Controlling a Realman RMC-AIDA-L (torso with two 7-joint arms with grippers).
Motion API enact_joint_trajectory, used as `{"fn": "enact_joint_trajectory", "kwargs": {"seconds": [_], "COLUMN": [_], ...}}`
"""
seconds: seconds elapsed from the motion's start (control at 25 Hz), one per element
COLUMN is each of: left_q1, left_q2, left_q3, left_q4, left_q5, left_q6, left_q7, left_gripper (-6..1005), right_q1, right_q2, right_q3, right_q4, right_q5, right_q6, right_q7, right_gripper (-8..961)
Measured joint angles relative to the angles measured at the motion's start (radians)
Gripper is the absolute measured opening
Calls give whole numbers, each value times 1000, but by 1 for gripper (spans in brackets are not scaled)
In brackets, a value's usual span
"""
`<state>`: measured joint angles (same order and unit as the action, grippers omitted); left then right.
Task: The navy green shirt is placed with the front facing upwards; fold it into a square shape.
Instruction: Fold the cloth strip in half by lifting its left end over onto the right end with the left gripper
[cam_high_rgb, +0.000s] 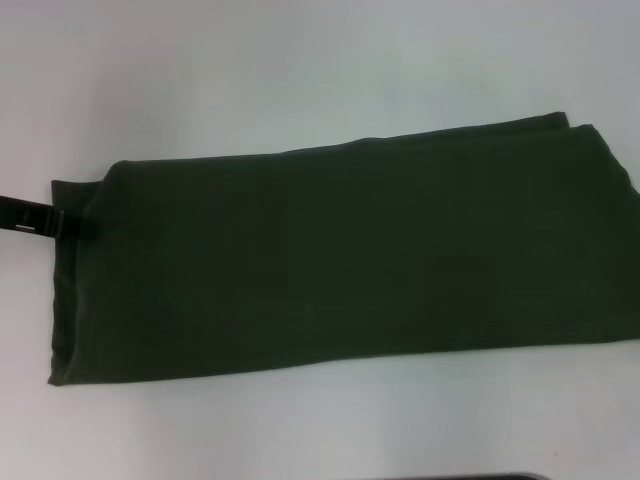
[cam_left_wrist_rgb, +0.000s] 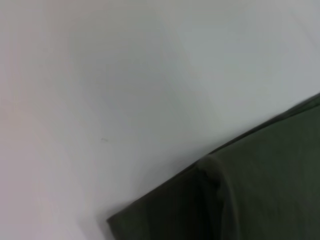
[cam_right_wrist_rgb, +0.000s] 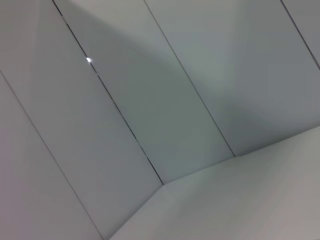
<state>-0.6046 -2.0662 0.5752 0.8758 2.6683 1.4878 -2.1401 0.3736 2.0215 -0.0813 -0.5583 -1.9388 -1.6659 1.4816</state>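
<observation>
The navy green shirt lies flat on the white table as a long dark olive band, folded lengthwise, with no lettering or collar showing. Its right end runs past the head view's edge, where two layers overlap slightly offset at the far corner. My left gripper reaches in low from the left and rests over the shirt's left edge, near its far corner. One corner of the shirt, with a small raised ridge of cloth, appears in the left wrist view. My right gripper is out of view.
White table surrounds the shirt on the far, near and left sides. The right wrist view holds only pale wall panels with thin seams, meeting a white surface. A dark strip sits at the near edge of the head view.
</observation>
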Motion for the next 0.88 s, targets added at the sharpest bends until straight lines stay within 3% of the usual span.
{"fn": "enact_joint_trajectory", "kwargs": {"seconds": [0.6,0.88], "left_q1": [-3,-1], "left_q2": [-5,-5], "left_q3": [-9,-9], "left_q4": [8,23], "left_q5": [-49,-61], "left_q6": [-30,-40], "left_q7": [-7,-7], "left_gripper": [112,310], "right_q1": [-1,2], "right_q2": [0,8], "right_q3": [-1,2], "right_q4": [2,3], "right_q5": [0,2], "right_q6": [7,8], "right_q7": [-5,-15], "right_gripper": [899,900]}}
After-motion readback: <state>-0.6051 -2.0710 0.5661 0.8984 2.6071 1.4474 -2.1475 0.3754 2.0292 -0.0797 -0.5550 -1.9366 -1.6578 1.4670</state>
